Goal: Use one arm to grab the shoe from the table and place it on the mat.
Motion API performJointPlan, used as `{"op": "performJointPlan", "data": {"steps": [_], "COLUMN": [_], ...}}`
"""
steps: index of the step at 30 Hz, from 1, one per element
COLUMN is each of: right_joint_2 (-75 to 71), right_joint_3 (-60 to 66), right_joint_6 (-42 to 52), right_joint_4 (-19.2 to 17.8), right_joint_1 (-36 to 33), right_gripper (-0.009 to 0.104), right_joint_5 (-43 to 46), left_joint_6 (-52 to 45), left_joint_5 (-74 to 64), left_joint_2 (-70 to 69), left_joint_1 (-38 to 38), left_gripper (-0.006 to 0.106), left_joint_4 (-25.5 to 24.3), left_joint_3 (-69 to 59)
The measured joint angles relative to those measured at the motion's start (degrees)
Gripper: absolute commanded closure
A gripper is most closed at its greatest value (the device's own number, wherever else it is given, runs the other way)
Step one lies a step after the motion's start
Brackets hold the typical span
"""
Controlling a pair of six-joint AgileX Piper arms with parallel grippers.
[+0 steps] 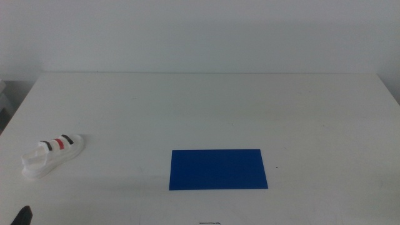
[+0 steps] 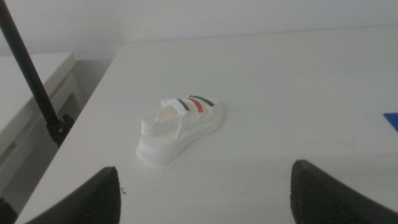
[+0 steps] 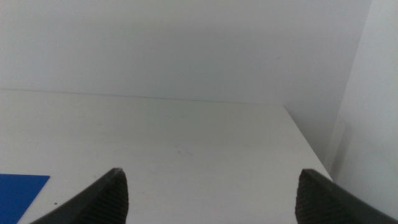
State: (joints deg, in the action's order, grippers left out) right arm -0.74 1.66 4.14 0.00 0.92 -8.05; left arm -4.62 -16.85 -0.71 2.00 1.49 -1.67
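Note:
The white shoe (image 1: 52,154) with two black straps and a red one lies near the left edge of the white table (image 1: 206,112). The blue mat (image 1: 217,169) lies flat at the front middle, well to the right of the shoe. My left gripper (image 2: 205,193) is open and empty, its jaws wide apart; the shoe (image 2: 180,129) lies on the table a short way ahead of it, and a sliver of the mat (image 2: 392,120) shows too. Only that gripper's tip (image 1: 24,216) shows at the bottom left of the middle view. My right gripper (image 3: 211,196) is open and empty, out of the middle view.
The table's left edge (image 2: 93,106) runs close beside the shoe, with a black pole (image 2: 31,74) and a low white surface beyond it. The table's right edge (image 3: 308,140) and a corner of the mat (image 3: 22,193) show in the right wrist view.

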Motion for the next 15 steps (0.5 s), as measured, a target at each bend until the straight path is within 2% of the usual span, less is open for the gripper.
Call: {"op": "performJointPlan", "data": {"steps": [4, 10, 15], "right_joint_2": [0.0, 0.0, 0.0], "right_joint_3": [0.0, 0.0, 0.0], "right_joint_6": [0.0, 0.0, 0.0], "right_joint_4": [0.0, 0.0, 0.0], "right_joint_1": [0.0, 0.0, 0.0], "right_gripper": [0.001, 0.001, 0.001], "right_joint_5": [0.0, 0.0, 0.0], "left_joint_6": [0.0, -2.7, -4.77], "left_joint_5": [-1.24, -3.59, -11.58], "left_joint_2": [6.18, 22.52, 35.08], "left_joint_1": [0.0, 0.0, 0.0], "left_gripper": [0.007, 0.007, 0.007], "left_joint_4": [0.0, 0.0, 0.0], "left_joint_3": [4.11, 16.46, 27.31]}}
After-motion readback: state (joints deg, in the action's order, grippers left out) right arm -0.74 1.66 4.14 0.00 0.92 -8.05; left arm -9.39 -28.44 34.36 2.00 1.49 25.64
